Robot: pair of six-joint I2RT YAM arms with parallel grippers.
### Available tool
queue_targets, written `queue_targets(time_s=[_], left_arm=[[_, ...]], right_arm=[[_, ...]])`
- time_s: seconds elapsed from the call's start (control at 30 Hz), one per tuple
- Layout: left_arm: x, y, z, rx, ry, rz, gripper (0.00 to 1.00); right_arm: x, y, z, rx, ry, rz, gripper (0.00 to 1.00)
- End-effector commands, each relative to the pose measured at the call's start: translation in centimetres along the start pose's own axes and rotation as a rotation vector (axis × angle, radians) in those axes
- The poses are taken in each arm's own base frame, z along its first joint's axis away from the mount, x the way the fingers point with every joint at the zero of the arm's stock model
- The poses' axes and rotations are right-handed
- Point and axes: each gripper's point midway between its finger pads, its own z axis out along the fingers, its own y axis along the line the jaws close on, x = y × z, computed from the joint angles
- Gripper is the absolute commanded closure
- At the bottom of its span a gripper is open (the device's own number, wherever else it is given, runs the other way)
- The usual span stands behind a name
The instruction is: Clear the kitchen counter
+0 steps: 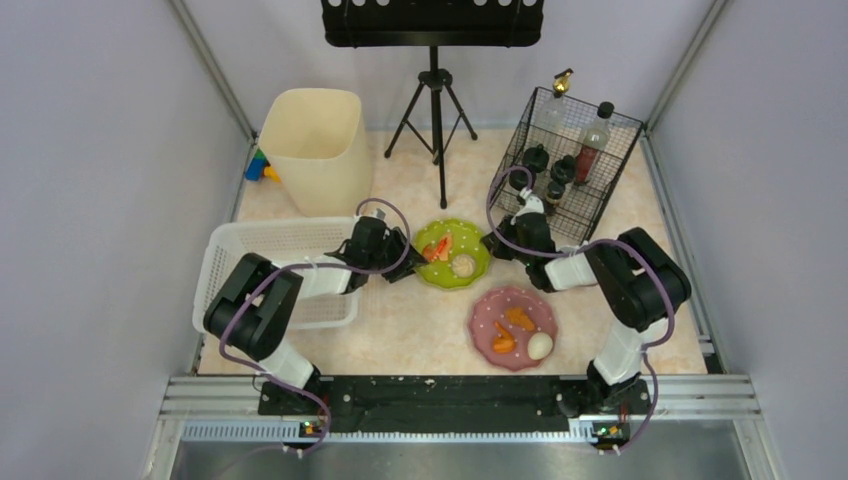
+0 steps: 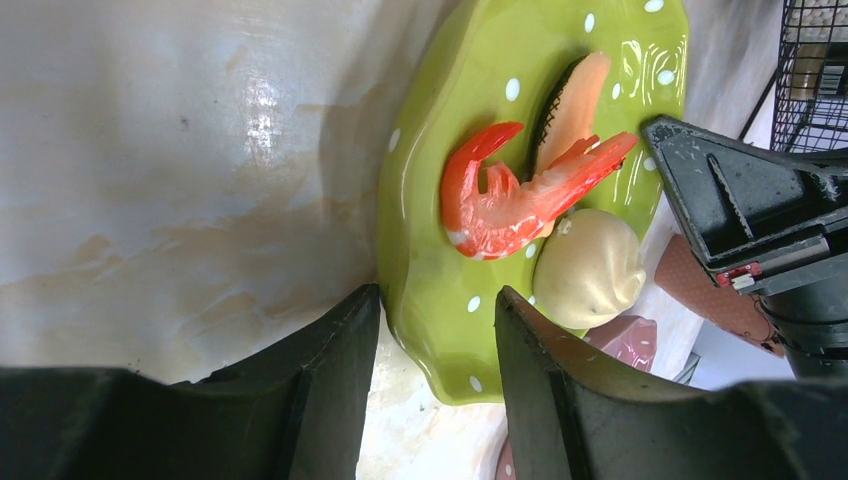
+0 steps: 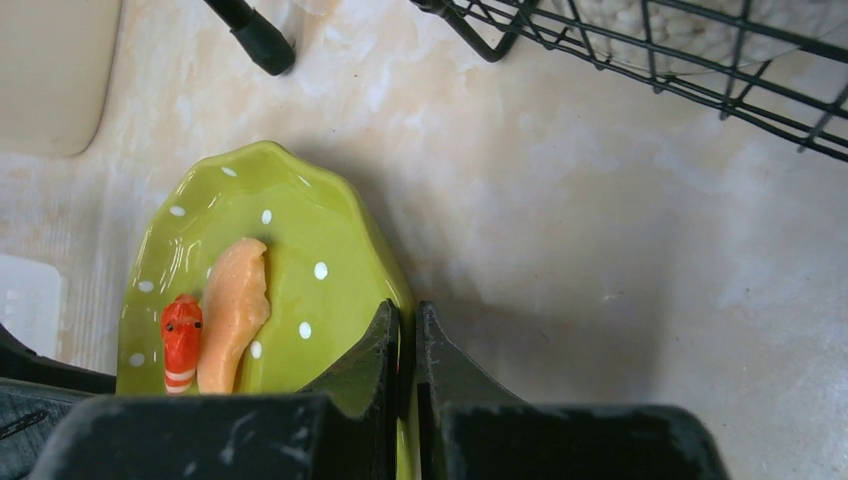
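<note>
— Marbled beige worktop (image 1: 420,330), grey walls on either side: how much of it is cleared?
— Little, I'd judge. The green plate (image 1: 445,280) sits mid-worktop with a toy shrimp (image 2: 500,205), a bun (image 2: 588,268) and a pale orange slice (image 2: 580,100). The pink plate (image 1: 488,312), nearer the arm bases, carries an egg (image 1: 540,346) and orange pieces (image 1: 518,319). Neither has left yet.
— And the claws?
— The right claw (image 3: 407,312) is pinched together on the green plate's rim. The left claw (image 2: 437,300) straddles the opposite rim, fingers apart, not gripping.
— What can't you tell?
— Whether the plate is lifted or lies flat. The left arm (image 1: 260,300) covers part of the white slotted basket (image 1: 225,250), so its contents are unsure. A coloured thing (image 1: 262,168) behind the cream bin (image 1: 315,150) is half hidden. The bottles (image 1: 592,140) in the wire rack (image 1: 622,165) are too small to read.
</note>
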Motion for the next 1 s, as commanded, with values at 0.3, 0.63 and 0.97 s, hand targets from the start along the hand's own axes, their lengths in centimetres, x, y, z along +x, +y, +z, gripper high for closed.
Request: queue_targets(time_s=[0.3, 0.63, 0.97], left_arm=[[2.7, 9.6, -0.5, -0.307, 0.05, -0.043, 0.46], [2.9, 10.2, -0.7, -0.327, 0.045, -0.045, 0.47], [2.9, 9.6, 0.5, -0.298, 0.065, -0.062, 0.5]], right_arm=[[9.7, -0.2, -2.4, -0.075, 0.342, 0.136, 1.0], [9.7, 0.8, -2.7, -0.12, 0.343, 0.19, 1.0], [10.4, 0.9, -3.0, -0.144, 0.358, 0.202, 1.0]])
